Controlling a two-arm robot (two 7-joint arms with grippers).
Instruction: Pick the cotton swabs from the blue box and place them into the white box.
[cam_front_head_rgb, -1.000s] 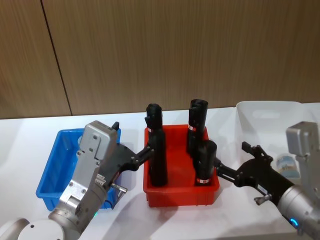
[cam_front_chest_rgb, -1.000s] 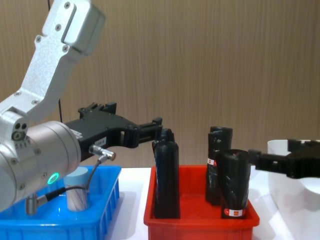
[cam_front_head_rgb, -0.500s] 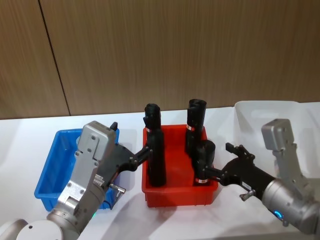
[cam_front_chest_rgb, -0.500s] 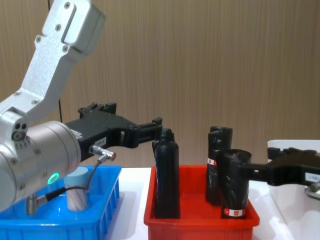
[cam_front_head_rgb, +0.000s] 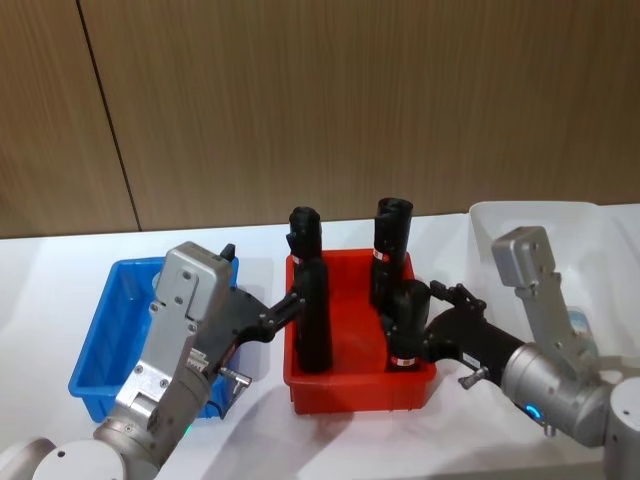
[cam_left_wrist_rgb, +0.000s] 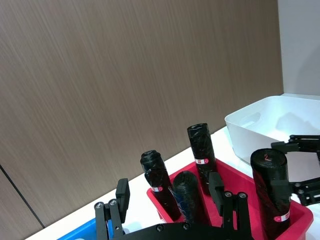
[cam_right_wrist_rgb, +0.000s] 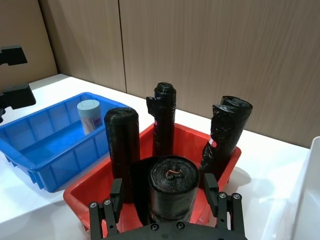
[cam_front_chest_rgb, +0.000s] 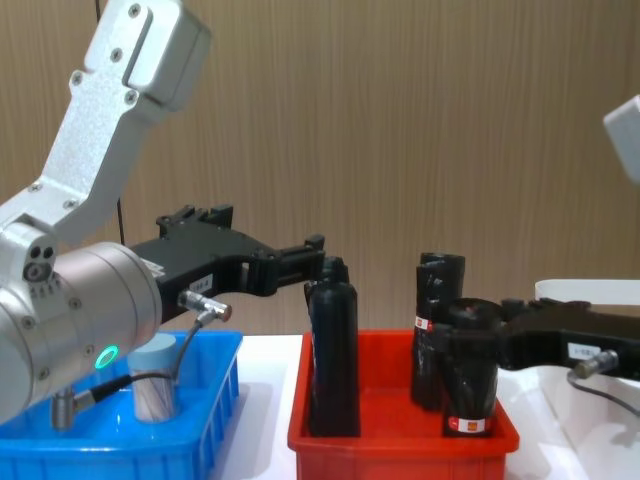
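Observation:
One cotton swabs jar (cam_front_chest_rgb: 155, 382) with a pale blue lid stands in the blue box (cam_front_chest_rgb: 212, 400), also seen as jar (cam_right_wrist_rgb: 90, 116) in box (cam_right_wrist_rgb: 45, 150). My left gripper (cam_front_head_rgb: 288, 308) hangs open between the blue box (cam_front_head_rgb: 100, 345) and the red bin, its fingers (cam_left_wrist_rgb: 122, 192) spread beside a black cylinder. My right gripper (cam_front_head_rgb: 428, 322) is open at the red bin's right side. Its fingers (cam_right_wrist_rgb: 210, 186) straddle the top of the front-right black cylinder (cam_right_wrist_rgb: 171, 187). The white box (cam_front_head_rgb: 530, 222) stands at the far right, with a pale blue jar (cam_front_head_rgb: 579, 321) partly visible inside.
The red bin (cam_front_head_rgb: 360, 388) sits between the two boxes and holds several tall black cylinders (cam_front_head_rgb: 316, 325). A brown wood-grain wall runs behind the white table (cam_front_head_rgb: 40, 290). The right arm's body (cam_front_head_rgb: 560, 380) lies in front of the white box.
My right gripper has swung left from in front of the white box to the front-right black cylinder in the red bin. The left arm has not moved.

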